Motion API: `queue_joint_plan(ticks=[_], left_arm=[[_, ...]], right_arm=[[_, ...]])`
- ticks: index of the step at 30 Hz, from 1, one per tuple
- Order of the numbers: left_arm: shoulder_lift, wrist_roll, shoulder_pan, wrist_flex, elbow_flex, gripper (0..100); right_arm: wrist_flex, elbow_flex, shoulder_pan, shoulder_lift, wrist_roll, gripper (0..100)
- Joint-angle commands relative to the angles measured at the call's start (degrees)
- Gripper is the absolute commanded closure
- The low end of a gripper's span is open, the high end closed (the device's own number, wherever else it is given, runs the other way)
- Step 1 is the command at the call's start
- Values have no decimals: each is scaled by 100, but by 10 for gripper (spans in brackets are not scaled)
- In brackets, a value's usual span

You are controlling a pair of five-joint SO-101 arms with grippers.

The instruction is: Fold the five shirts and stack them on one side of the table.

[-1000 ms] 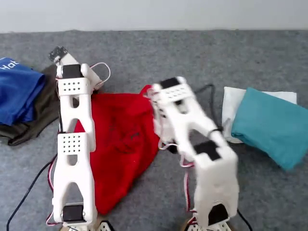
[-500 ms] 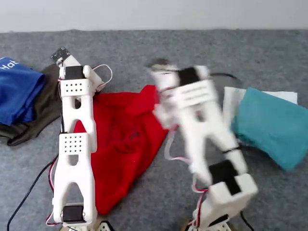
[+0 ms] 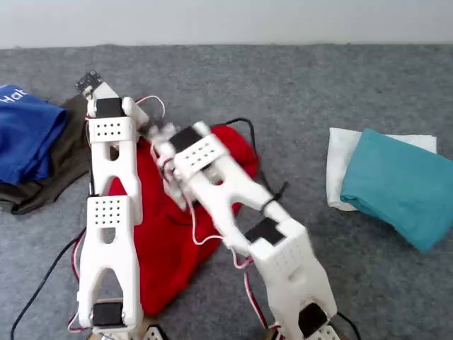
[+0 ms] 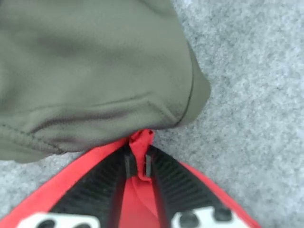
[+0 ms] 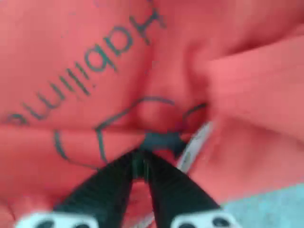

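Observation:
A red shirt lies crumpled in the middle of the grey table, between the two arms. My left gripper is shut on a corner of the red shirt, right beside the edge of an olive shirt. The left arm stretches along the shirt's left side. My right arm leans across the shirt toward the left arm. Its gripper is shut on a fold of the printed red fabric. A blue shirt rests on the olive shirt at the left.
At the right a folded teal shirt lies on a folded white shirt. Cables run from the arm bases at the near edge. Bare grey table stretches along the far side.
The right arm swung out to the right and then back left across the red shirt, pulling its right part over toward the left arm. The left arm hardly moved.

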State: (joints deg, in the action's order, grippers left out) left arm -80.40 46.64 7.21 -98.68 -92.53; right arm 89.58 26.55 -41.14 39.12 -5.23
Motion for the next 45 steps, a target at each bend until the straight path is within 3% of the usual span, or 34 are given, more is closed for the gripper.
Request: queue_joint_plan(ticks=[1, 8, 21, 27, 30, 36, 40, 45], left_arm=[[105, -26, 35, 44, -382, 988], [105, -26, 44, 44, -382, 988], [97, -26, 44, 62, -382, 988], [97, -26, 44, 53, -382, 988], [97, -26, 44, 53, -382, 988], [97, -26, 44, 44, -382, 988], [105, -26, 44, 44, -382, 988], [105, -26, 44, 44, -382, 988]], right_arm=[[497, 141, 233, 127, 325, 990], [1358, -70, 892, 637, 396, 990], [1323, -2998, 3776, -1912, -862, 990], [1323, -2084, 4734, -2141, -835, 990], [1341, -1433, 4374, -2360, -826, 990], [1314, -1284, 1886, -2826, -738, 990], [1262, -1284, 549, -2413, -26, 990], [585, -1266, 497, -1349, 35, 990]])
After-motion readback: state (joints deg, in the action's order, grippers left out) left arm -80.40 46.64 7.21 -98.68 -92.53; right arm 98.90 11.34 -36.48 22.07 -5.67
